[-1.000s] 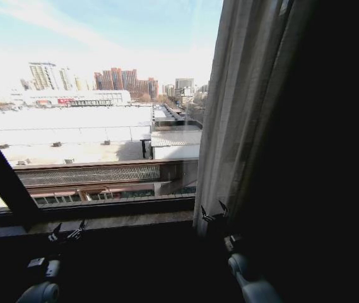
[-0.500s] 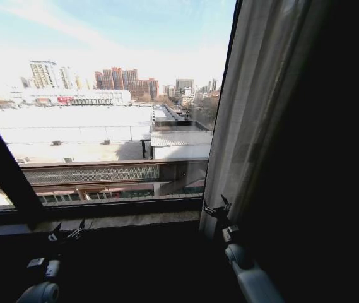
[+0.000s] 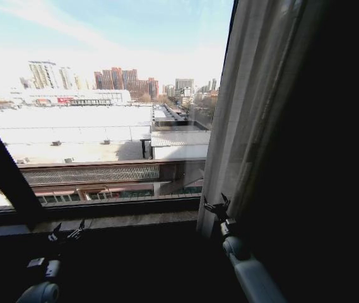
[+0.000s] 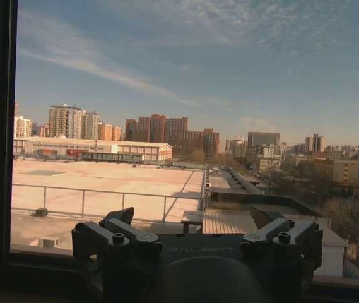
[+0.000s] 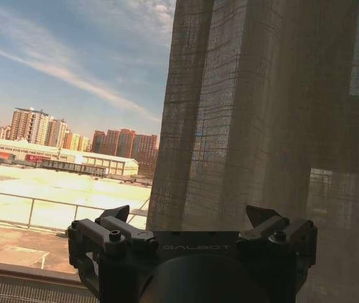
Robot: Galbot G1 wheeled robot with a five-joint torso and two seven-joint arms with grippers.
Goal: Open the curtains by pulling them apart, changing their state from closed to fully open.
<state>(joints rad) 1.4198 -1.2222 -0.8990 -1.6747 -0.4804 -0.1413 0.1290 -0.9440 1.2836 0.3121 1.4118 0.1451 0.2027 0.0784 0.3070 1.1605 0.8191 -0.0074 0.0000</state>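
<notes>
The curtains show as one sheer cream panel (image 3: pixel 248 120), bunched into vertical pleats at the right side of the window. In the right wrist view the curtain (image 5: pixel 255 120) hangs just ahead of my right gripper (image 5: pixel 190 216), whose fingers stand open; I cannot tell if they touch the fabric. From the head camera, the right gripper (image 3: pixel 216 204) sits at the panel's lower left edge, by the sill. My left gripper (image 3: pixel 66 231) is low at the left, open and holding nothing, and in its wrist view the left gripper (image 4: pixel 195 218) faces bare glass.
A dark slanted window frame bar (image 3: pixel 2 177) crosses the left side. A dark sill (image 3: pixel 116 221) runs under the glass in front of both grippers. The room to the right of the curtain is in deep shadow.
The curtain's left edge has shifted to the right, uncovering more glass. My right gripper moved right alongside it. The left arm has not moved.
</notes>
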